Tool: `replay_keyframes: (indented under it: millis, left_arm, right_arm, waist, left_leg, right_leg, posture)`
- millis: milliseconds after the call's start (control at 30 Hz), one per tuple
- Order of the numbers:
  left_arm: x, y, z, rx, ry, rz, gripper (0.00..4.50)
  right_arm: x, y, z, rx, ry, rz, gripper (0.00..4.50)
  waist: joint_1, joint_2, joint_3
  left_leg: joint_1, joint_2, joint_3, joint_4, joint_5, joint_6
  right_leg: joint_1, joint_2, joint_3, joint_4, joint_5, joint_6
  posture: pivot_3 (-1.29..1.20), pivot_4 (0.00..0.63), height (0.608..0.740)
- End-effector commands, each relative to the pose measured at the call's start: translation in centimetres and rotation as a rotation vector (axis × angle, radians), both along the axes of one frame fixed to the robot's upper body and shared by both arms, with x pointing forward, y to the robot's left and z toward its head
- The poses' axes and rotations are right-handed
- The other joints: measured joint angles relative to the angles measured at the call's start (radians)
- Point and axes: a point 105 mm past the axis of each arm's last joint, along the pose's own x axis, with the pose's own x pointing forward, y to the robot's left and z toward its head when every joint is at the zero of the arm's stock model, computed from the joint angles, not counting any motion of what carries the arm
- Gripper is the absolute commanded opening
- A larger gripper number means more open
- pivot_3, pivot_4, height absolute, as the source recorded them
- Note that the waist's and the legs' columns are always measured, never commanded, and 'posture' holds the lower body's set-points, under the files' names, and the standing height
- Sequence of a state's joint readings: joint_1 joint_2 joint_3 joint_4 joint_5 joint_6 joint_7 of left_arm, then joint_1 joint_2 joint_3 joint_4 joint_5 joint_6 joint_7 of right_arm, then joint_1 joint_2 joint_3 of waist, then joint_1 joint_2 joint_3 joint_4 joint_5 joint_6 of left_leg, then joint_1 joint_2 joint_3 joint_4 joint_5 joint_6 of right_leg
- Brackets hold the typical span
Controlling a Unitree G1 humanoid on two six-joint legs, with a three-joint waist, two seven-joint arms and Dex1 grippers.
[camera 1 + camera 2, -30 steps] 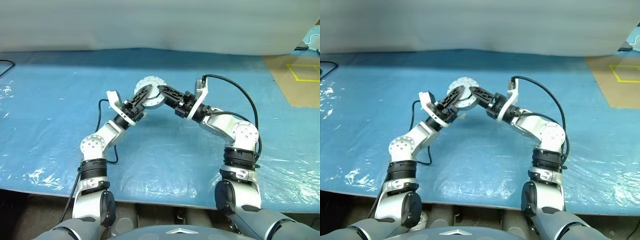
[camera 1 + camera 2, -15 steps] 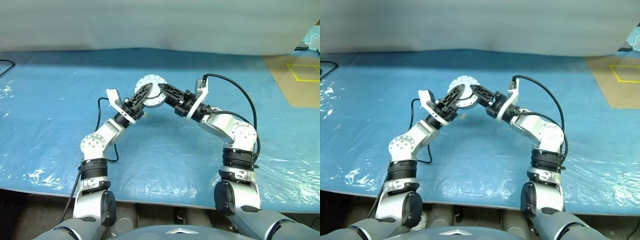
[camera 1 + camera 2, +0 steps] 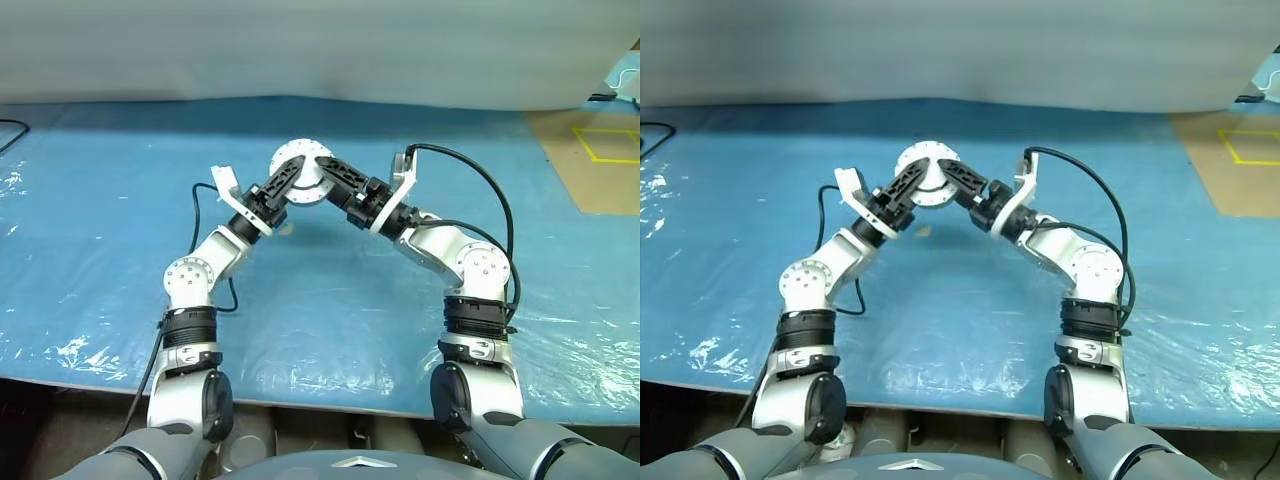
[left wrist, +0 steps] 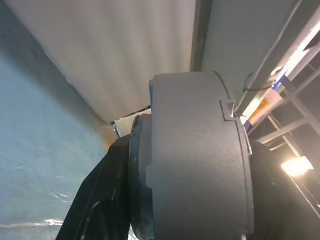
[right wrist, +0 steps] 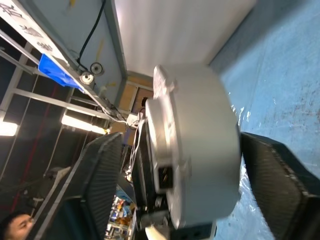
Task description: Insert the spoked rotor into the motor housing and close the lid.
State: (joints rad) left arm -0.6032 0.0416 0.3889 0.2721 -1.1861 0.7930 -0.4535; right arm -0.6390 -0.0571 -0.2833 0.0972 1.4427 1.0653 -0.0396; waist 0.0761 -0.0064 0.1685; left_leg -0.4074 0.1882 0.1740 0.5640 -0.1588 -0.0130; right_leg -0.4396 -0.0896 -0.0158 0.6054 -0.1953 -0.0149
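a: where was the motor housing (image 3: 303, 172)?
b: raised above the blue desk (image 3: 90, 200), between both hands.
a: and the grips?
b: left hand (image 3: 288, 183) clamped its edge; right hand (image 3: 322, 172) stood open, fingers (image 5: 102, 170) apart from it.

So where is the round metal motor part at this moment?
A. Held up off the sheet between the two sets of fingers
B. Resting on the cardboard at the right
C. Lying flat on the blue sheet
A: the round metal motor part sits raised between the left fingers and the right fingers, above the blue sheet.
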Motion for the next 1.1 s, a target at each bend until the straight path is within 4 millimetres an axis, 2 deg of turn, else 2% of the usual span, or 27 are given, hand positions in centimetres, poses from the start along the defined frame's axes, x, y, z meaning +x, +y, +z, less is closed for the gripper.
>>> replay_keyframes:
  millis: [33,200,300,333,433,500,633,900,1100]
  left_arm:
    - [1.1,2.6,2.2,-0.026,-0.067,0.105,2.53]
    - [3.1,6.2,3.0,0.012,-0.096,0.277,2.53]
    - [5.7,10.1,2.6,0.149,-0.052,0.539,2.53]
    - [6.1,10.8,2.5,0.181,-0.047,0.586,2.53]
    - [7.4,13.5,1.6,0.302,0.013,0.728,2.53]
    - [7.8,14.4,0.9,0.351,0.041,0.764,2.53]
    - [8.0,15.6,-0.5,0.452,0.086,0.781,2.53]
    - [7.3,17.1,-3.6,0.616,0.168,0.782,2.53]
    - [6.6,17.8,-6.1,0.694,0.232,0.767,2.53]
  right_arm:
    - [-0.9,0.4,1.9,0.032,-0.080,0.041,3.96]
    - [-0.7,0.4,1.7,0.024,-0.070,0.031,3.96]
    - [-0.2,-0.1,1.2,-0.010,-0.063,-0.008,3.96]
    - [-0.1,-0.2,1.1,-0.017,-0.063,-0.018,3.96]
    - [1.3,-1.8,1.0,-0.114,-0.139,-0.187,3.96]
    - [1.5,-2.5,1.2,-0.141,-0.192,-0.251,3.96]
    - [1.8,-4.2,0.7,-0.318,-0.315,-0.370,3.96]
    - [1.5,-9.8,-2.5,-0.653,-0.401,-0.522,3.96]
    - [0.5,-10.3,-3.4,-0.717,-0.422,-0.494,3.96]
  waist:
    - [0.002,0.000,0.000]
    - [0.000,-0.001,0.000]
    - [0.006,-0.001,0.001]
    - [0.007,-0.001,0.001]
    - [0.010,-0.002,0.001]
    - [0.017,-0.002,0.001]
    - [0.024,-0.002,0.001]
    - [0.029,-0.007,0.004]
    - [0.019,-0.007,0.004]
  left_leg:
    - [0.000,0.000,0.000,0.000,0.000,0.000]
    - [-0.001,0.000,-0.002,0.001,0.000,0.000]
    - [-0.003,0.000,-0.003,0.001,0.000,0.000]
    - [-0.003,0.000,-0.004,0.002,0.000,0.000]
    - [-0.004,0.000,-0.005,0.003,0.000,0.000]
    - [-0.006,0.000,-0.006,0.004,0.000,0.000]
    - [-0.007,0.000,-0.008,0.004,0.000,0.000]
    - [-0.011,0.000,-0.014,0.008,0.000,0.000]
    - [-0.008,0.000,-0.014,0.009,0.000,0.000]
  right_leg:
    - [0.000,0.000,0.000,0.000,0.000,0.000]
    - [0.000,0.000,-0.002,0.000,0.000,0.000]
    - [0.000,0.000,-0.004,0.000,0.000,0.000]
    - [0.000,0.000,-0.004,0.000,0.000,0.000]
    - [0.000,0.000,-0.005,0.000,0.001,0.001]
    - [0.000,0.000,-0.006,0.000,0.001,0.001]
    - [0.000,0.000,-0.008,0.000,0.001,0.002]
    - [0.001,-0.001,-0.011,0.000,0.001,0.001]
    - [0.003,-0.001,-0.010,0.001,0.000,-0.001]
  posture:
    - [0.00,0.150,0.740]
    - [0.00,0.150,0.740]
    - [0.00,0.150,0.740]
    - [0.00,0.150,0.740]
    - [0.00,0.150,0.740]
    - [0.00,0.150,0.740]
    - [0.00,0.150,0.740]
    - [0.00,0.150,0.740]
    - [0.00,0.150,0.740]
